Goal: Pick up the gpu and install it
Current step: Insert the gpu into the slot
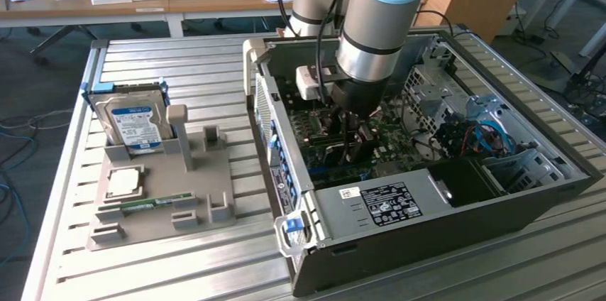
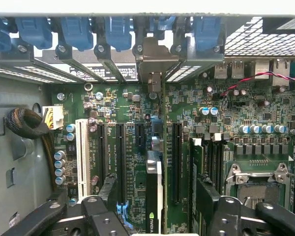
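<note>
1. GPU [image 2: 154, 196] stands edge-on between the gripper's two fingers in the wrist view, its dark board upright on the motherboard [image 2: 226, 123], in line with the expansion slots; a small green logo shows on its near end. We cannot tell whether it is fully seated.
2. We see its silvery metal bracket [image 2: 155, 61] reaching up to the row of rear slot openings with blue clips [image 2: 118, 32].
3. The gripper [image 2: 152, 216] has its fingers [image 2: 96, 214] spread wide, one on each side of the card, with a gap between each pad and the board; we see no grip on it.
4. In the exterior view the gripper [image 1: 355, 127] is down inside the open computer case [image 1: 426, 223], over the motherboard.
5. A white slot [image 2: 81, 157] and black slots [image 2: 120, 162] lie beside the card, and an empty CPU socket [image 2: 258, 179] sits further off.
6. On the exterior view's left, well apart from the case, a grey holder tray [image 1: 156, 205] on the slatted table [image 1: 170, 272] carries a blue-labelled hard drive [image 1: 133, 120], a processor [image 1: 125, 182] and a green memory stick [image 1: 147, 205].
</note>
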Action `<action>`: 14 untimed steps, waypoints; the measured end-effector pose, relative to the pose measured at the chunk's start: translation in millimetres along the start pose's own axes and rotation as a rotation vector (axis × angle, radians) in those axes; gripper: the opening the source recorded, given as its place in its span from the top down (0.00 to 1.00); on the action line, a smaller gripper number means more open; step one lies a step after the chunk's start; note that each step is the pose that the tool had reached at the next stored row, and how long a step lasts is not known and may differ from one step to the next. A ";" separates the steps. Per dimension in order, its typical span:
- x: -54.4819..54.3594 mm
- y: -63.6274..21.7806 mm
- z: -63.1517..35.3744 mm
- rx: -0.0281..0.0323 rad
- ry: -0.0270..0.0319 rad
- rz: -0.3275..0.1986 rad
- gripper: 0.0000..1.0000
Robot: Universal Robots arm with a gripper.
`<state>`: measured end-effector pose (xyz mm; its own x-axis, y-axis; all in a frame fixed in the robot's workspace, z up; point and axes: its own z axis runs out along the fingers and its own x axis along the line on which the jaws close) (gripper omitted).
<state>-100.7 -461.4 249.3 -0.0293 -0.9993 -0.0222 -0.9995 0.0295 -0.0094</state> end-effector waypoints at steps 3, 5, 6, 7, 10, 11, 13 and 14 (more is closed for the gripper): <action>0.0 0.0 0.0 0.0000 0.0000 0.000 0.25; 0.0 0.0 0.0 0.0000 0.0000 0.000 0.25; 0.0 0.0 0.0 0.0001 0.0000 0.000 0.25; 0.0 0.0 0.0 0.0000 0.0000 0.000 0.25; 0.0 0.0 -2.0 -0.0001 0.0002 0.000 0.25; -0.1 0.0 -3.0 0.0000 0.0002 0.000 0.25; -0.1 -0.1 -6.0 0.0001 0.0002 0.000 0.25; -0.2 -0.1 -7.7 0.0000 0.0002 0.000 0.25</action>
<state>-100.7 -461.4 257.1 -0.0293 -0.9993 -0.0220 -0.9995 0.0295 -0.0094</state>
